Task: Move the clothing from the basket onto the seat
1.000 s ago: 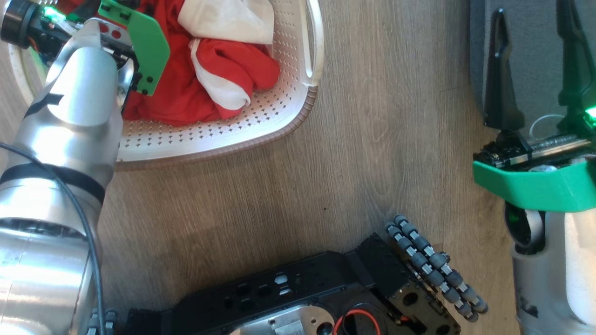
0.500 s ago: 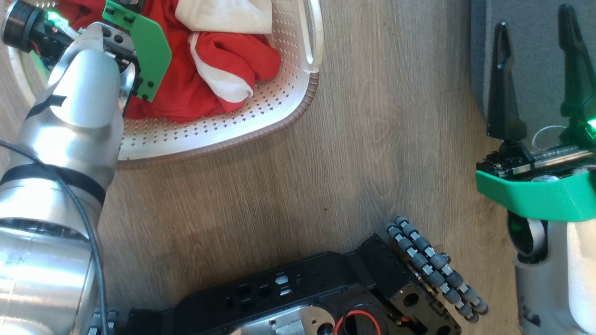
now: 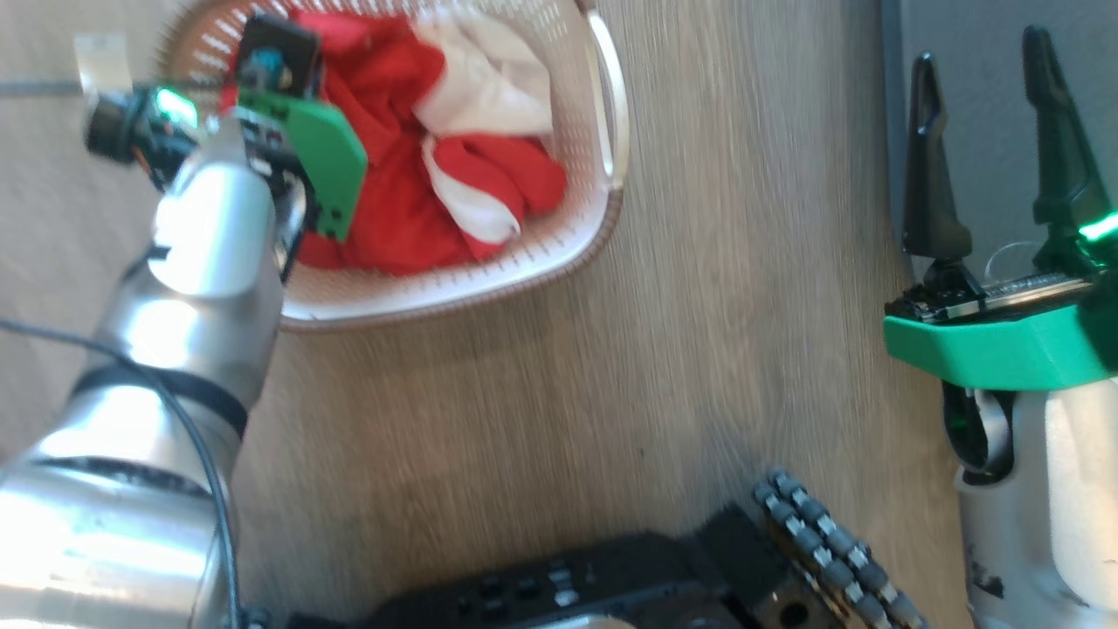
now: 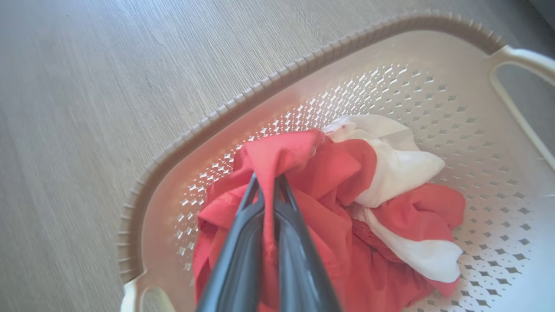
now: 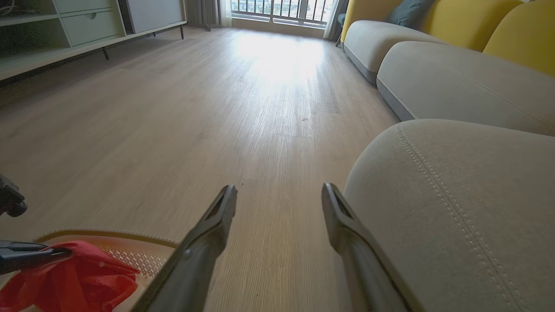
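Observation:
The cream basket (image 3: pixel 454 301) stands on the wood floor at the upper left, holding the red and white clothing (image 3: pixel 393 218). In the left wrist view my left gripper (image 4: pixel 266 184) is shut on a raised fold of the red clothing (image 4: pixel 338 173), inside the basket (image 4: pixel 217 117). My right gripper (image 3: pixel 983 65) is open with nothing in it, its fingers over the edge of the grey seat (image 3: pixel 987 157). From the right wrist, the right gripper (image 5: pixel 279 190) points along the floor, with the seat (image 5: pixel 455 195) at its right and the basket (image 5: pixel 108 236) and clothing (image 5: pixel 73 273) at lower left.
My black base with its roller wheel (image 3: pixel 830 559) fills the bottom of the head view. Bare wood floor (image 3: pixel 699 262) lies between basket and seat. Further grey sofa cushions with yellow backs (image 5: pixel 455 78) and a low cabinet (image 5: pixel 65 26) line the room.
The head camera has shifted, so the basket sits lower and more fully in view, with motion blur. My left arm stays over the basket. The right gripper stays open.

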{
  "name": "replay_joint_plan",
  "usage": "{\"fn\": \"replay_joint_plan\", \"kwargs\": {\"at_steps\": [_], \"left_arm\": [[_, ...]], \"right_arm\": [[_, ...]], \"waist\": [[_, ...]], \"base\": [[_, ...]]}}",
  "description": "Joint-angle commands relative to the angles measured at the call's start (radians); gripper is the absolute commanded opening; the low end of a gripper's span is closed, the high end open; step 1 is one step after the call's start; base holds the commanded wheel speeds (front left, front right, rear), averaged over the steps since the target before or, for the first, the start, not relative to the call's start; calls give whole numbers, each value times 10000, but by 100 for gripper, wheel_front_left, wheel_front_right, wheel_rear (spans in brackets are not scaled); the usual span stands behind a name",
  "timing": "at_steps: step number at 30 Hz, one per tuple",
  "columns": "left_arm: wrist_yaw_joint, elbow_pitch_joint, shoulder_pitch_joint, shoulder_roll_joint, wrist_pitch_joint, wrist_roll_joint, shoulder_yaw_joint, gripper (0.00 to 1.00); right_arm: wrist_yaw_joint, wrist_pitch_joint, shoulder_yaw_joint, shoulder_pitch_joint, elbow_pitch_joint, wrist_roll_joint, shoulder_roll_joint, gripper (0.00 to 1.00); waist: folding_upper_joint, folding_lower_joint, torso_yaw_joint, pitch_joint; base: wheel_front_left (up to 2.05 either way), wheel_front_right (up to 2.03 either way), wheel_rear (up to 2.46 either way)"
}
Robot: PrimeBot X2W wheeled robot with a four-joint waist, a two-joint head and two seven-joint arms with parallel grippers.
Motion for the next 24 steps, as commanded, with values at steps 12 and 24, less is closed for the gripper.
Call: {"fn": "replay_joint_plan", "kwargs": {"at_steps": [12, 24], "left_arm": [[-117, -2518, 2694, 34, -566, -1239, 884, 0], [427, -6040, 5939, 460, -528, -1719, 1299, 0]], "right_arm": [[-2, -63, -45, 1240, 914, -620, -39, 100], [-2, -63, 96, 2407, 1430, -992, -39, 100]], "waist": [[0, 0, 1483, -4906], [0, 0, 2105, -7314]], "base": [[0, 0, 0], [0, 0, 0]]}}
